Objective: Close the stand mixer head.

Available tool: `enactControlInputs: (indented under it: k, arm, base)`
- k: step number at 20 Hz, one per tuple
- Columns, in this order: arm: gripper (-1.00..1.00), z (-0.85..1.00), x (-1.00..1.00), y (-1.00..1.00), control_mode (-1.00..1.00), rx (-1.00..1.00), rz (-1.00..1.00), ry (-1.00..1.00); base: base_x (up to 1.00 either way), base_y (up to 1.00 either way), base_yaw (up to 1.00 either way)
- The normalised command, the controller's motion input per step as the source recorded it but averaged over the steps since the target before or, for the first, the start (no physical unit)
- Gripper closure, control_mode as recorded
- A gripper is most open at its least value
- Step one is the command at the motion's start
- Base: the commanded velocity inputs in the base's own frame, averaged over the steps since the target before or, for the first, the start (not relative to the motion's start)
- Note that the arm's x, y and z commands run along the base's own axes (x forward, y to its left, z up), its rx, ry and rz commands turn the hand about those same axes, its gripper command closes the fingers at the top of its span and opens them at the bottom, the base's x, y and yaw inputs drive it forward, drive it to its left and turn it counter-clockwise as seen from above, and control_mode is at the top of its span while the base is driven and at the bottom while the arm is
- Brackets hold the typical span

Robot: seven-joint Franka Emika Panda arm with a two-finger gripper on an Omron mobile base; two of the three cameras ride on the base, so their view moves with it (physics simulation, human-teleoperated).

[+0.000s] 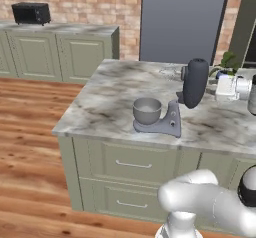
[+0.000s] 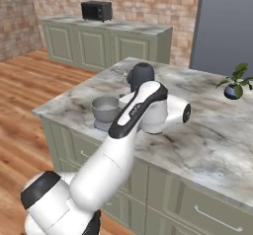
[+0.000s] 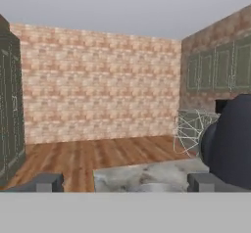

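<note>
Dark grey stand mixer head [image 1: 194, 82] stands tilted up over the bowl [image 1: 147, 110]; the end effector [image 3: 125, 182], fingers spread and empty, sits beside it, seemingly lining up a push.

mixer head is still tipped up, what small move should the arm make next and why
Probably shift the gripper sideways until it sits behind the top of the stand mixer head, then push it forward and down. The head stands nearly upright above the bowl, so it is still open. In the hand view it lies off to the right of the open fingers, not between them, so contact is not lined up yet.
</note>
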Motion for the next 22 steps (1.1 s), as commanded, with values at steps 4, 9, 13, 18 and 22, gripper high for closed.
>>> enactControlInputs:
  k: [4, 9, 13, 18, 22]
  arm:
    - [-1.0, 0.43, 1.0, -0.16, -1.0, -0.05, 0.31, -0.1]
    - [-1.0, 0.12, 1.0, 0.13, -1.0, -0.18, 0.33, -0.09]
    - [-1.0, -0.66, 1.0, 0.79, -1.0, -0.35, 0.31, -0.05]
    - [-1.0, -1.0, 1.0, 1.0, -1.0, -0.42, 0.31, 0.0]
    - [-1.0, -1.0, 0.83, 1.0, -1.0, -0.46, 0.3, -0.09]
  base:
    - [0.0, 0.0, 0.0]
    - [0.0, 0.0, 0.0]
    - [0.0, 0.0, 0.0]
    - [0.0, 0.0, 0.0]
    - [0.0, 0.0, 0.0]
